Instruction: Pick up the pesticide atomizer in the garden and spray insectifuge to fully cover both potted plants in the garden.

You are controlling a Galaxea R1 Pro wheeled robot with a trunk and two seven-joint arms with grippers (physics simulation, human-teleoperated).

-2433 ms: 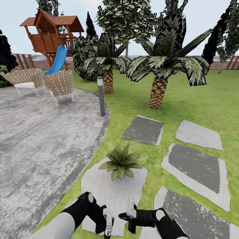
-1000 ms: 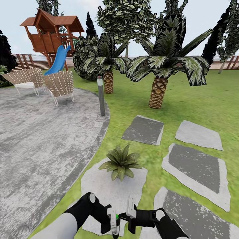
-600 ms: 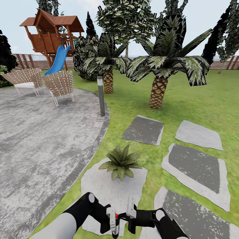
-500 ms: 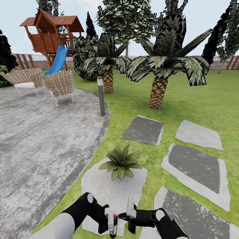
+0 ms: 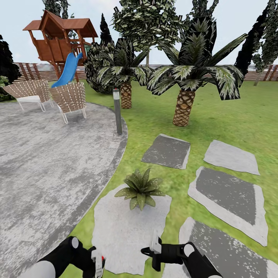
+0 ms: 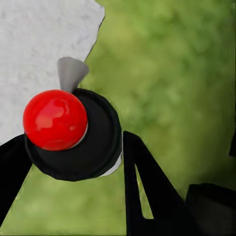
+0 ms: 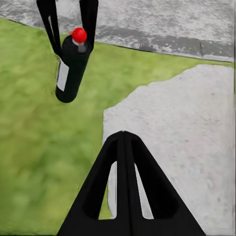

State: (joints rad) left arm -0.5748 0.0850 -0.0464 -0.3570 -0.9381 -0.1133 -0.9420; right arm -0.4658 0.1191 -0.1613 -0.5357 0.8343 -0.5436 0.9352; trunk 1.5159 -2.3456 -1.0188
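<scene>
- The pesticide atomizer (image 7: 73,69) is off the ground, hanging over the lawn (image 5: 227,112) at the near left, beside the pale stepping stone (image 5: 123,235) that carries the potted plant (image 5: 141,188).
- The left gripper (image 7: 69,29) has its jaws clamped on the bottle's upper part, just under the red top (image 6: 55,119). The body hangs below them, slightly tilted.
- The right gripper (image 5: 155,243) holds nothing. Seen from its own wrist camera its two fingers meet at a single point, so I judge the jaws to be drawn together.
- Handling, as a judgement: the bottle looks rigid and light, a slim smooth cylinder that could swivel or slip between the fingers. A hold near the neck leaves the long body free to swing.
- Best hold, as I judge it: across the dark body just below the shoulder, clear of the red top so that the spray end stays free. That is roughly where the jaws now sit.
- The red top is a glossy round knob. It looks like the part to point at the leaves, and should not be squeezed by the jaws.
- A white label (image 7: 62,76) runs down one side of the dark body. No brand, word or figure can be read on it in either wrist view.
- No writing shows anywhere else in the garden.
</scene>
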